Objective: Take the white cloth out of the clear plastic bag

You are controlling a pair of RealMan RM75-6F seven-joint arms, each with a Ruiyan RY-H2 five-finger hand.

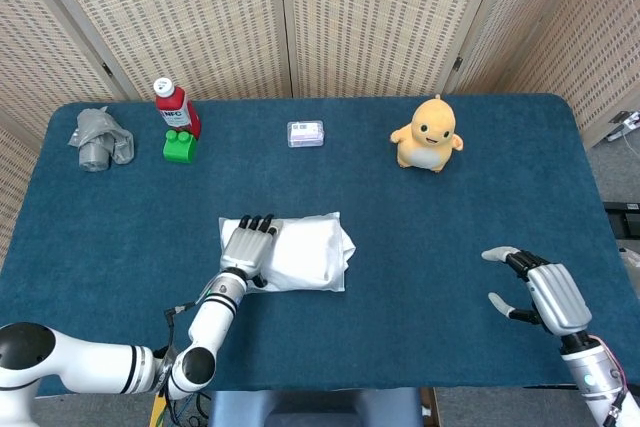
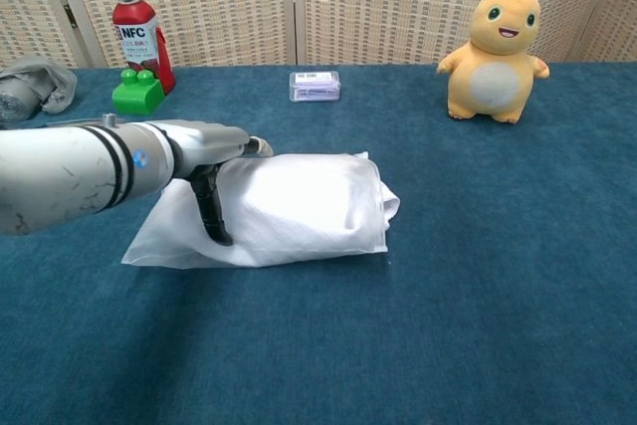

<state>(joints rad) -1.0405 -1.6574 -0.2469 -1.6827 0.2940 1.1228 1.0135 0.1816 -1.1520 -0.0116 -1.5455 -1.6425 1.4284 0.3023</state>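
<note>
The clear plastic bag (image 1: pixel 305 252) lies flat near the middle of the blue table, bulging with the white cloth (image 2: pixel 309 201) inside it. Its flat open end points toward the robot's left. My left hand (image 1: pixel 246 246) rests on that end with fingers stretched over the top. In the chest view my left hand (image 2: pixel 214 141) has its thumb (image 2: pixel 213 218) pointing down against the bag's front side. My right hand (image 1: pixel 545 292) hovers open near the front right edge, far from the bag and holding nothing. It does not show in the chest view.
Along the back of the table (image 1: pixel 450 227) stand a red bottle (image 1: pixel 175 105), a green block (image 1: pixel 180 145), a crumpled grey cloth (image 1: pixel 98 139), a small clear box (image 1: pixel 305 133) and a yellow toy figure (image 1: pixel 428 134).
</note>
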